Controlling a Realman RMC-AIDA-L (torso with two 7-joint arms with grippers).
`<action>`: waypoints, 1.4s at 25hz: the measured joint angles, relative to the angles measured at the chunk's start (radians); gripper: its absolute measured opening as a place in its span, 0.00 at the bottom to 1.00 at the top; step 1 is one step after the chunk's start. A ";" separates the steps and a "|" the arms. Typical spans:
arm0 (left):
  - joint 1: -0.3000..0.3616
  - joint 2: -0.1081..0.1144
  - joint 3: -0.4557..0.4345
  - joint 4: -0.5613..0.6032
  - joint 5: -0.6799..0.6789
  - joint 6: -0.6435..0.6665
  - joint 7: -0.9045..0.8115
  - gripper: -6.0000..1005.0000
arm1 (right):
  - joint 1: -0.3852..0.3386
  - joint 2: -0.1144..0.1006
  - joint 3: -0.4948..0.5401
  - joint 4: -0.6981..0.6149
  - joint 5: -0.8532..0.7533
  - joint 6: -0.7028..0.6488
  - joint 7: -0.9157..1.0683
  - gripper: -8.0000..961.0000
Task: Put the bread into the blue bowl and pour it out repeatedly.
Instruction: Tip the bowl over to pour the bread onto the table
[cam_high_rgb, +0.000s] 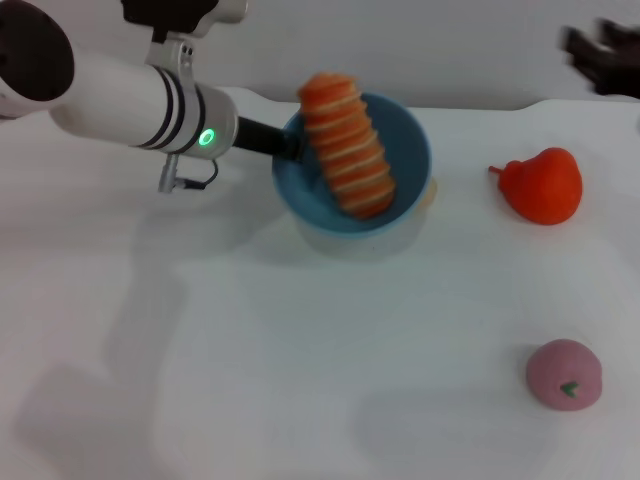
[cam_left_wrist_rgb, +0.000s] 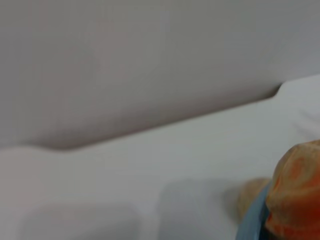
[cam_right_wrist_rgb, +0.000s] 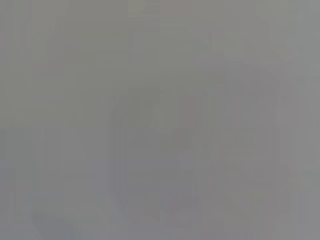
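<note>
The blue bowl (cam_high_rgb: 405, 150) hangs a little above the white table, tipped toward me, with its shadow beneath it. The bread (cam_high_rgb: 347, 145), striped orange and cream, lies slanted inside, and its far end sticks out over the back rim. My left gripper (cam_high_rgb: 288, 146) reaches in from the left and is shut on the bowl's left rim. The left wrist view shows an edge of the bowl (cam_left_wrist_rgb: 251, 221) and the bread (cam_left_wrist_rgb: 295, 190) at one corner. My right gripper (cam_high_rgb: 603, 52) is a dark shape at the far right, well away from the bowl.
A small beige lump (cam_high_rgb: 432, 190) peeks out behind the bowl's right side and also shows as a beige lump (cam_left_wrist_rgb: 248, 196) in the left wrist view. An orange pear-shaped toy (cam_high_rgb: 543, 185) lies at the right, a pink round toy (cam_high_rgb: 565, 374) at the front right. The table's far edge (cam_high_rgb: 480, 104) meets the wall.
</note>
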 joint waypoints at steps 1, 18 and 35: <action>0.000 0.000 0.008 0.006 0.003 0.015 0.001 0.01 | 0.000 0.000 0.000 0.000 0.000 0.000 0.000 0.43; -0.008 -0.011 0.418 0.071 0.234 0.450 0.034 0.01 | 0.015 -0.003 0.268 -0.344 0.180 0.036 -0.005 0.43; -0.015 -0.016 0.582 -0.114 0.250 0.955 0.041 0.01 | -0.002 0.001 0.308 -0.361 0.190 0.078 -0.006 0.43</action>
